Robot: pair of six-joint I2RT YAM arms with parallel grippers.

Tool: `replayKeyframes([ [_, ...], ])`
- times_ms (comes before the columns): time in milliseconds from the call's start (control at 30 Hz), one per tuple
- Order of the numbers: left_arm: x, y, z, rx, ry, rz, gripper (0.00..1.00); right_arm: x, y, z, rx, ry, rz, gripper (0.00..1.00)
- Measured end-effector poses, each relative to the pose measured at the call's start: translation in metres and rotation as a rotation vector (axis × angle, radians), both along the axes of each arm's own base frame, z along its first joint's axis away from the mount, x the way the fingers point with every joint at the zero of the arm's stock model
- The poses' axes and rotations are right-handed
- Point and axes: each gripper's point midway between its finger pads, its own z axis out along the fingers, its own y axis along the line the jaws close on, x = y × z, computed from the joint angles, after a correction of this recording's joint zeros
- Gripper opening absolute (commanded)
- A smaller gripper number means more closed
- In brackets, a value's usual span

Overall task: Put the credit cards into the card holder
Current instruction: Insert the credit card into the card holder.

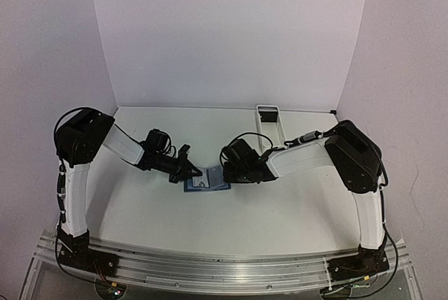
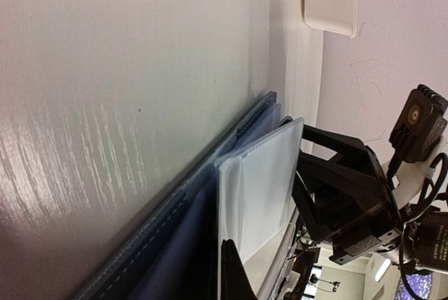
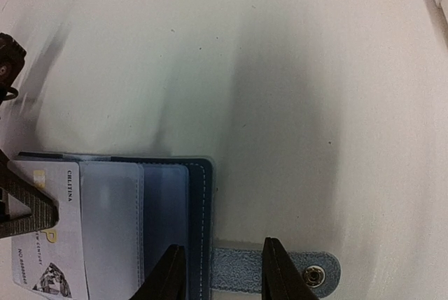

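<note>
Right wrist view gives us the right gripper [image 3: 224, 273] with its 2 fingers [image 3: 173, 277] partly open, standing astride the short strap [image 3: 238, 277] of the card holder [image 3: 171, 202]. We cannot tell whether the tips press on it. Just outside 1 finger the strap ends in its snap [image 3: 316, 272]. Just outside the other lies the holder itself, open and flat on the table [image 3: 294, 69], its lighter blue pockets facing up. On the side of the holder farthest from these fingers we see 1 pale credit card [image 3: 52, 237] with small print, beside the pockets, and dark fingers of the left gripper [image 1: 189, 168] lie over it. From the left wrist we see only 1 dark finger [image 2: 234, 275] against that card, so we cannot tell whether the left gripper clamps it. From the top camera both grippers meet over the holder, and a long white tray [image 1: 269, 119] sits well beyond the right gripper, near the back wall.
</note>
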Motion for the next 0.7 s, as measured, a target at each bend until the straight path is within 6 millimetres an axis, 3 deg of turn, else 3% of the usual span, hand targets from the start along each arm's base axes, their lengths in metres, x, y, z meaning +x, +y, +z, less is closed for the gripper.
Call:
replayKeyframes([
  [700, -0.007, -0.016, 0.002, -0.044, 0.032, -0.078, 0.0, 0.001, -0.002, 0.0, -0.006, -0.002, 0.002, 0.33],
])
